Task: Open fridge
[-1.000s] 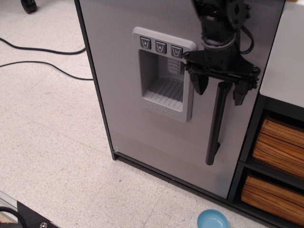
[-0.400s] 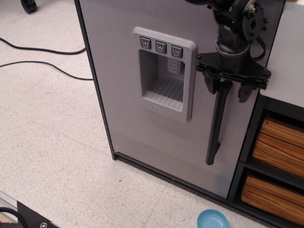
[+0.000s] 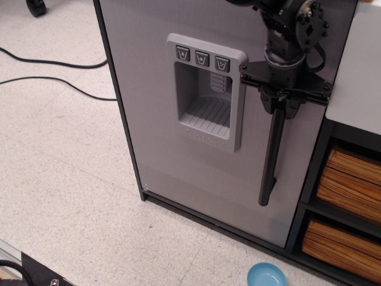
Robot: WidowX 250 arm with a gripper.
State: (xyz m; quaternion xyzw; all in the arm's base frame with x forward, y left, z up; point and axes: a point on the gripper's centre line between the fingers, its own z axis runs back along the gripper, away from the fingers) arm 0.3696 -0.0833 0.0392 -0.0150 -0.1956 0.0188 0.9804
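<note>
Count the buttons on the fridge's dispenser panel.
3, in one row along the top of the recessed grey dispenser panel: left dark square button, middle button, right button, nearest the black gripper. None appear hidden.

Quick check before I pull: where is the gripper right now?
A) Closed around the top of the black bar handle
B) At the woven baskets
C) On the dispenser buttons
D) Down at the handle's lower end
A. The gripper has its fingers drawn in on both sides of the upper end of the handle, to the right of the dispenser panel, with the fridge door flush and shut.
</note>
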